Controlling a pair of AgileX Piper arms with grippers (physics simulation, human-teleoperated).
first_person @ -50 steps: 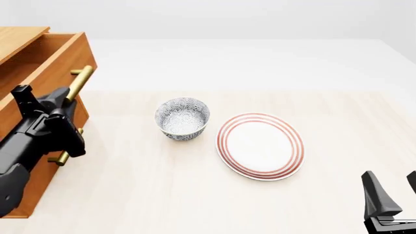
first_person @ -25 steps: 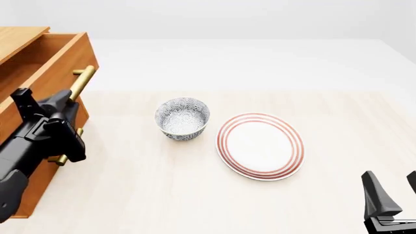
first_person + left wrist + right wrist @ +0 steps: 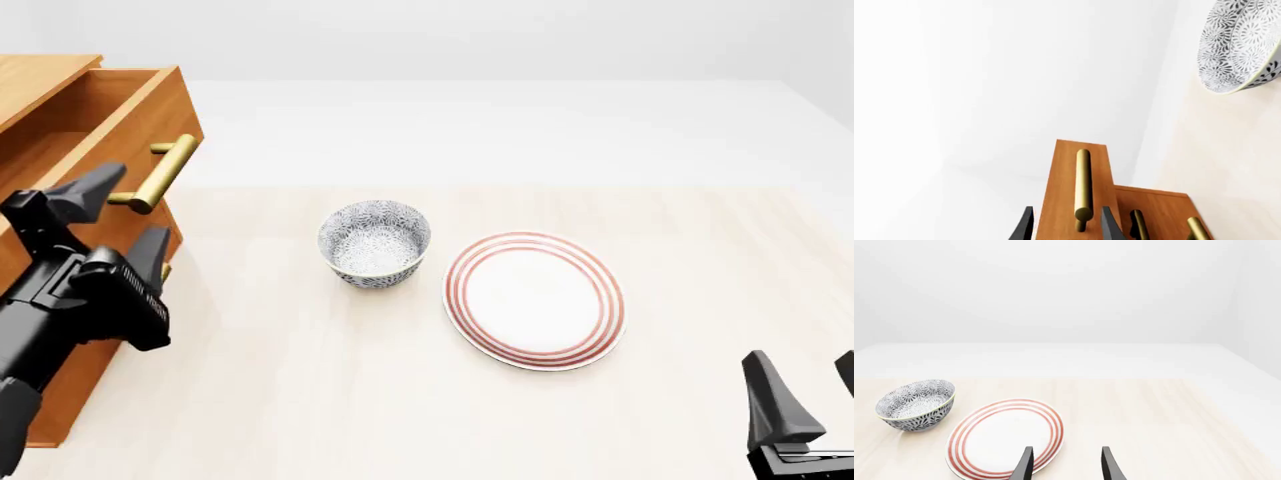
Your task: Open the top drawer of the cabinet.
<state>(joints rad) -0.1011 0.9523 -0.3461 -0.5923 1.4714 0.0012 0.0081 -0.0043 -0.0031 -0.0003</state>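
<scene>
The cabinet (image 3: 60, 190) sits at the far left edge of the desk (image 3: 400, 400), and its top drawer (image 3: 127, 120) already juts out past the drawers below, its inside open to view from the front. I read it as a stiff wooden box that slides straight along its runners, fairly heavy and with nothing fragile about it, so a steady pull along the slide line should suit it better than any twisting.

The place to take hold is the brass handle (image 3: 158, 173), a smooth round bar standing off the drawer front on short posts. I judge it slippery, so I would close across the middle of the bar, not near an end.

My left end effector (image 3: 118, 222) is released, its fingers (image 3: 1108, 224) spread either side of the handle's near end without touching it. My right end effector (image 3: 1066, 463) is also spread wide and idle, low over the desk near a striped plate (image 3: 535, 299), with a patterned bowl (image 3: 375, 243) beside that.
</scene>
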